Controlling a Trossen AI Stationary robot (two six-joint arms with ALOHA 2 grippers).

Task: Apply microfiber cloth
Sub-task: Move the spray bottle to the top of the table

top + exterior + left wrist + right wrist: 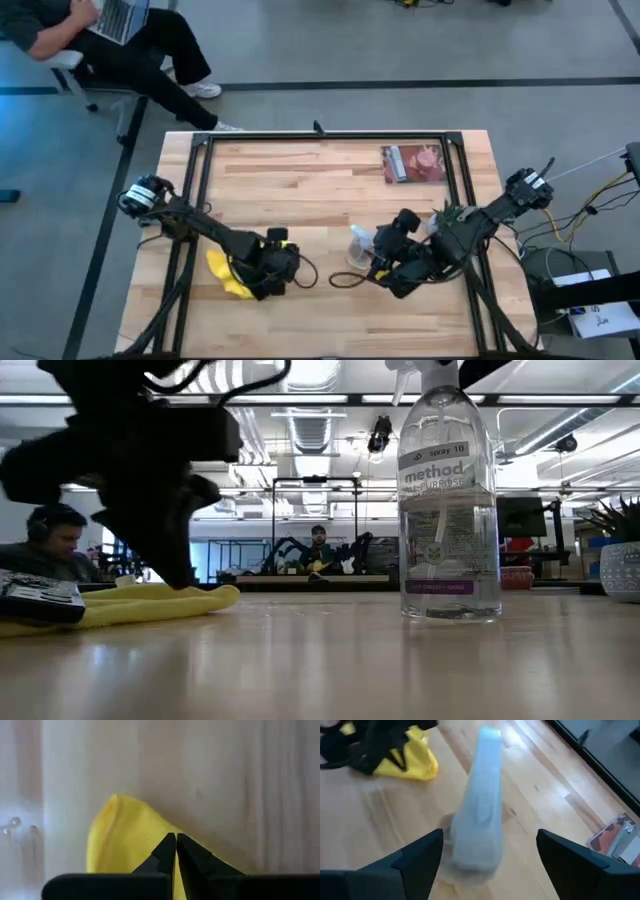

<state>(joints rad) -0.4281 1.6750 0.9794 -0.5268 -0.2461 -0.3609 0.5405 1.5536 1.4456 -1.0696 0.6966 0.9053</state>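
Observation:
The yellow microfiber cloth (224,272) lies crumpled on the wooden table near its front left. My left gripper (176,840) stands shut over the cloth, fingers pointing down. In the low view a dark flat object (38,600) lies on the cloth's left end. A clear spray bottle (448,510) stands upright on its base at mid-table. My right gripper (489,837) is open, one finger on either side of the bottle (480,805) with a gap on each side. My left gripper comes at the cloth from above. In the low view its shut fingertips (185,582) meet the cloth's top surface (145,837) near one edge. Whether any fabric is caught between the fingers, I cannot tell. The cloth lies slack on the table.
A flat printed package (414,162) lies at the far right, with a small green plant (450,214) nearer the right edge. A dark cable (335,281) loops on the wood between the arms. A person (110,40) sits beyond the far left corner.

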